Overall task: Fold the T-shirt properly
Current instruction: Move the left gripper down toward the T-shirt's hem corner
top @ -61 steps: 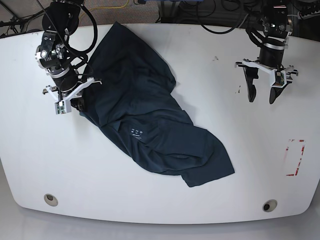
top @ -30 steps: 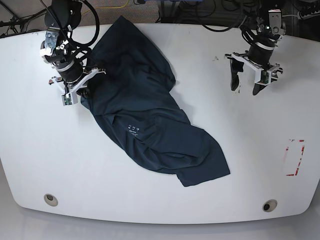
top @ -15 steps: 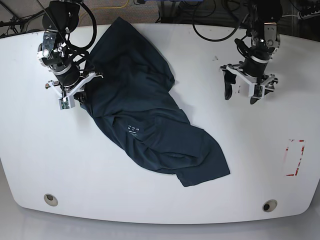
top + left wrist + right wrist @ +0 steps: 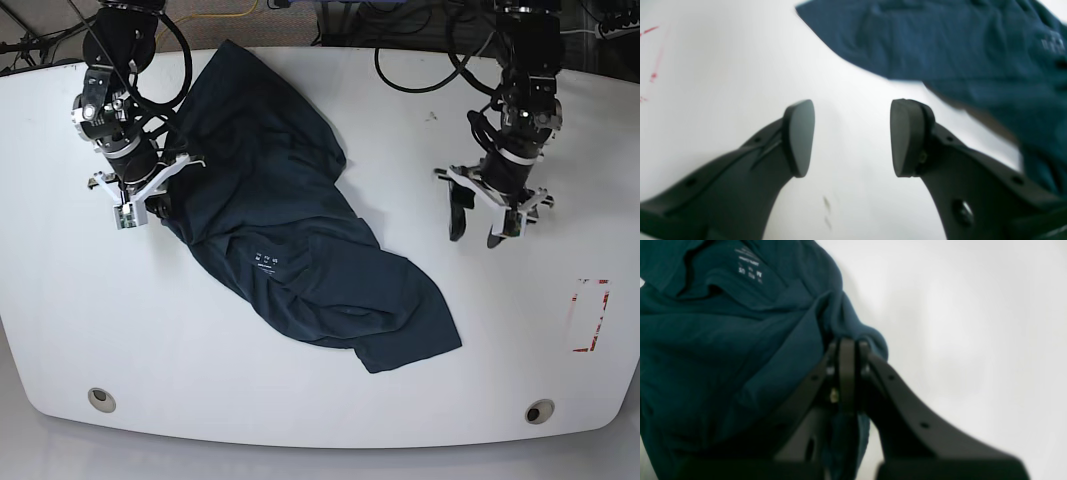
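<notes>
Clearly, my right gripper [image 4: 152,205], at nine o'clock on the table [image 4: 400,120], is clamped on the edge of the T-shirt [image 4: 290,230], and the pinched fold hides my fingertips. White label print [image 4: 266,263] inside the collar is too small to read. The crumpled shirt runs from eleven o'clock toward five. My left gripper [image 4: 478,218] hangs released at three o'clock, holding nothing. Red marks [image 4: 590,315] sit farther right.

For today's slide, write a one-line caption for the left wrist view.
Open left pincer poised above the white table, the navy T-shirt lying just beyond its tips.
</notes>
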Controlling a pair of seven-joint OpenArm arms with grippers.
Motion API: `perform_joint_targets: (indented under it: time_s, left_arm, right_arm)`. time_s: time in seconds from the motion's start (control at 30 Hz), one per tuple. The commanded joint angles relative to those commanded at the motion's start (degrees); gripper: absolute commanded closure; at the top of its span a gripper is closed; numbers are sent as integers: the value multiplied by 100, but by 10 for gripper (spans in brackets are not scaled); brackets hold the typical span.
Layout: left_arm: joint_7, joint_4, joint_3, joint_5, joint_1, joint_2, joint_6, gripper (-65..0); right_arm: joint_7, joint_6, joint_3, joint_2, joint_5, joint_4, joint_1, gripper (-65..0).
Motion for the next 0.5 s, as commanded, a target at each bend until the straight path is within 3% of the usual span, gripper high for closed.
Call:
perform_joint_targets:
  time_s: [0.17,0.23,0.5]
  left_arm:
    - [111,-395,-27,26,-397,103,-74,-438]
    - [44,-789,-115,81,-642,194,-262,-466]
    - [-45,-1241,-285,121,-790,374,-768,-467]
  right_arm:
    - [14,14,-5,-25,-6,-4,-48,0]
    - [0,0,14,-4,-12,-42,-46,0]
    - [-37,-4,29,5,-5,-63,-54,0]
